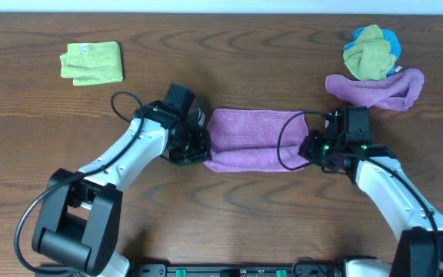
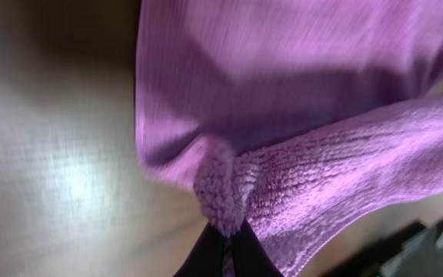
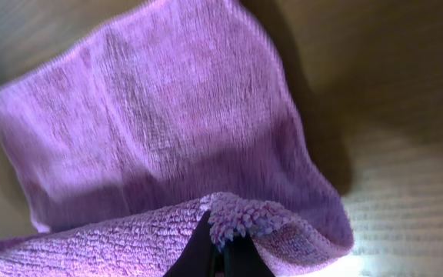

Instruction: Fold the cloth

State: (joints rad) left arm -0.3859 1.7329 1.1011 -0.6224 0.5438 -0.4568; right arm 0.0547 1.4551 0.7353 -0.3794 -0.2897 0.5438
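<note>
The purple-magenta cloth (image 1: 252, 140) lies on the wooden table between my two grippers, its near edge lifted and doubled over. My left gripper (image 1: 192, 143) is shut on the cloth's left near corner (image 2: 223, 201), pinched between the dark fingers (image 2: 226, 245). My right gripper (image 1: 314, 146) is shut on the cloth's right near corner (image 3: 241, 217), the fingers (image 3: 220, 250) closed on a tuft of pile. The rest of the cloth spreads flat beyond each corner. No white tag shows on this cloth.
A lime-green folded cloth (image 1: 92, 62) lies at the far left. A second purple cloth (image 1: 377, 88), rumpled in a band, lies at the far right with a green and blue bundle (image 1: 371, 51) on it.
</note>
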